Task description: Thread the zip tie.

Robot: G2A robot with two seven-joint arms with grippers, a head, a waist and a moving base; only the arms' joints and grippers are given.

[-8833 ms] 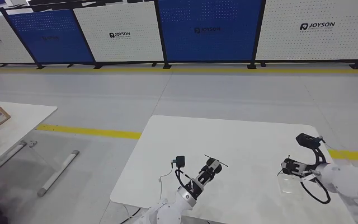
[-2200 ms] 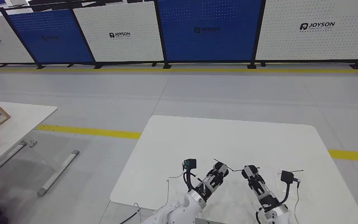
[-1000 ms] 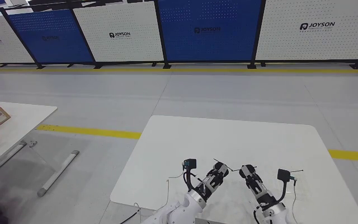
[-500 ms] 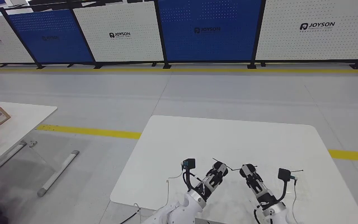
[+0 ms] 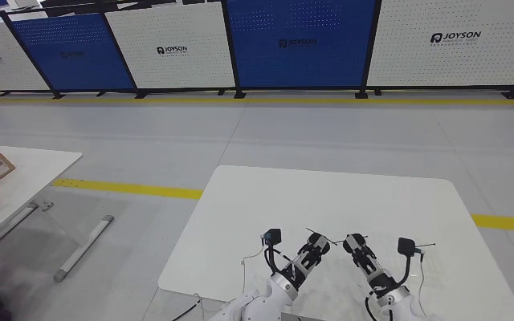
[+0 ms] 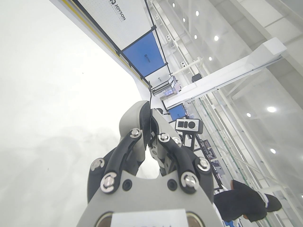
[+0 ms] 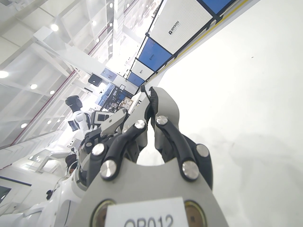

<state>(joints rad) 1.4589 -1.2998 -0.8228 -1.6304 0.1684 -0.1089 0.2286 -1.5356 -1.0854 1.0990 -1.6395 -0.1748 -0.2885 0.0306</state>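
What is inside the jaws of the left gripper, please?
A thin black zip tie, pinched in the shut left gripper, with one end sticking out beyond the tips. The stretch inside the grip is covered.

Top view down onto shared table (image 5: 337, 201), wrist views close behind left end effector (image 6: 149, 106), right end effector (image 7: 151, 94), upward

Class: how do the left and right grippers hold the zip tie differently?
The zip tie sticks far out of the left gripper; only a short blocky stub out of the right gripper. In the left gripper it runs along the pads; the right gripper pinches it at the tips. Both are shut.
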